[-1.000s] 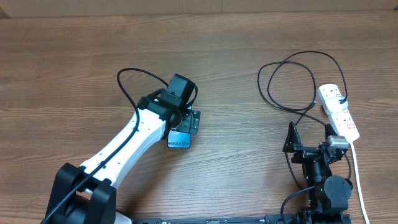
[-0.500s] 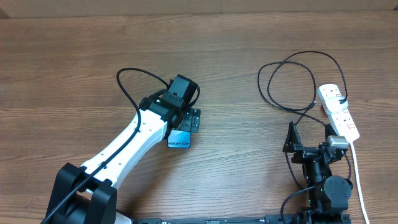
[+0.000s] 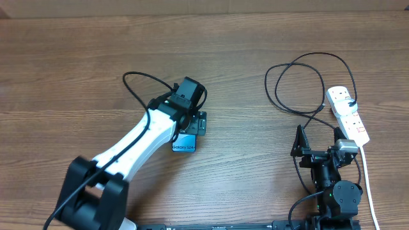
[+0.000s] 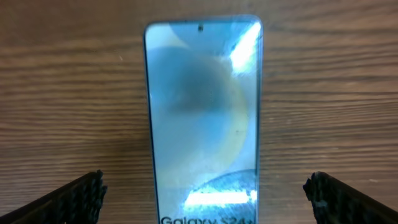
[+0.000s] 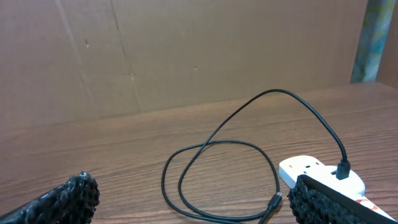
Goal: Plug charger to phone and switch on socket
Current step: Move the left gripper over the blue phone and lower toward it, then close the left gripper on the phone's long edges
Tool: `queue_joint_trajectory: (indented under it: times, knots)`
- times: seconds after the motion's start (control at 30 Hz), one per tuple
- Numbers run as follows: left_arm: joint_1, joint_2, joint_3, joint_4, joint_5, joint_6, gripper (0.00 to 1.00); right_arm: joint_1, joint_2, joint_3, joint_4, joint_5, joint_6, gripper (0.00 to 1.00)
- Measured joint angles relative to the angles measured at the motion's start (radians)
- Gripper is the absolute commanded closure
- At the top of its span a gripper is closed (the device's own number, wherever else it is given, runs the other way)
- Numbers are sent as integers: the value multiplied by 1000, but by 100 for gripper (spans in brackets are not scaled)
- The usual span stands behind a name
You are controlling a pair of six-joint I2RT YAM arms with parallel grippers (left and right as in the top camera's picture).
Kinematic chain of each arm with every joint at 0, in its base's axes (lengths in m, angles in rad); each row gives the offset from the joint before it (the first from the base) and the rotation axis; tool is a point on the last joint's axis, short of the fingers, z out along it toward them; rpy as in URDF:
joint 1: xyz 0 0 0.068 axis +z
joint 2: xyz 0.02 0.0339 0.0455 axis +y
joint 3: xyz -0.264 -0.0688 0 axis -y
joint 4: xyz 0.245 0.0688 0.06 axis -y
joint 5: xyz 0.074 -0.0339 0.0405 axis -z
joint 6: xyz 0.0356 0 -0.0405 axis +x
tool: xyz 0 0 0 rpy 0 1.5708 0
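Note:
The phone [image 3: 184, 144] lies flat on the wooden table, mostly hidden under my left gripper [image 3: 190, 122] in the overhead view. In the left wrist view the phone [image 4: 204, 118] shows its light blue screen with "Galaxy S24+", and my left gripper [image 4: 205, 198] is open with a finger on each side of it, not touching. The charger [image 3: 300, 83], a black looped cable, runs from the socket [image 3: 348, 114] at the right. Its plug tip [image 5: 275, 200] lies free on the table. My right gripper [image 3: 317, 144] is open and empty beside the socket [image 5: 323, 174].
The socket's thick white cord [image 3: 369, 185] runs toward the front edge at far right. A brown cardboard wall [image 5: 186, 50] stands behind the table. My left arm [image 3: 128, 153] stretches across the front left of the table.
My left arm has shifted slightly, its base swinging a little to the right; the gripper stays over the phone. The right arm, cable and socket have not moved.

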Motion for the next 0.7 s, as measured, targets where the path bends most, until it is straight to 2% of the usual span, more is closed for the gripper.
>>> queue_joint_trajectory:
  times: [0.3,0.7]
  knots:
    - [0,149,0,20,57,-19,0,0,0,0,0,0,-1,0]
    - [1,171,22,5,88,-23,1,0,0,0,0,0,0,0]
